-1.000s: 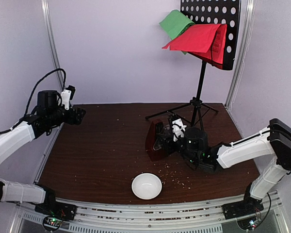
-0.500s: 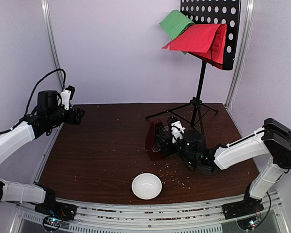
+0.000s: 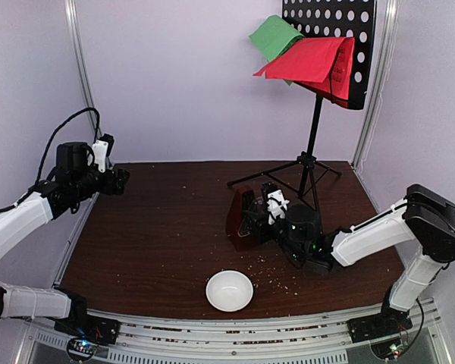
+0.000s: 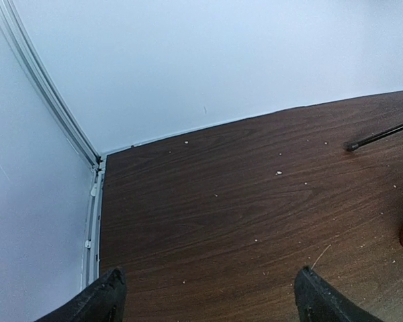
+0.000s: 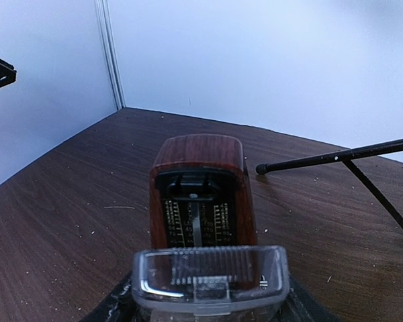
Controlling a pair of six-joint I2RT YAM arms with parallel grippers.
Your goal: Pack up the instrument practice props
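The dark red-brown metronome (image 3: 241,220) stands mid-table with its dial facing my right gripper (image 3: 264,218). In the right wrist view the metronome (image 5: 200,188) is just ahead, its face uncovered. My right gripper (image 5: 208,303) is shut on the clear plastic cover (image 5: 209,278) and holds it close in front of the metronome's base. The black perforated music stand (image 3: 330,45) stands at the back right and carries the green sheet (image 3: 273,34) and the red sheet (image 3: 307,59). My left gripper (image 3: 121,180) is open and empty, raised at the far left (image 4: 211,300).
A small white bowl (image 3: 229,290) sits near the front edge. The stand's tripod legs (image 3: 269,174) spread over the table behind the metronome; one leg shows in the left wrist view (image 4: 383,136) and the right wrist view (image 5: 336,157). Crumbs lie scattered on the dark wood.
My right arm has edged left, bringing the cover closer to the metronome. My left gripper has drifted slightly left.
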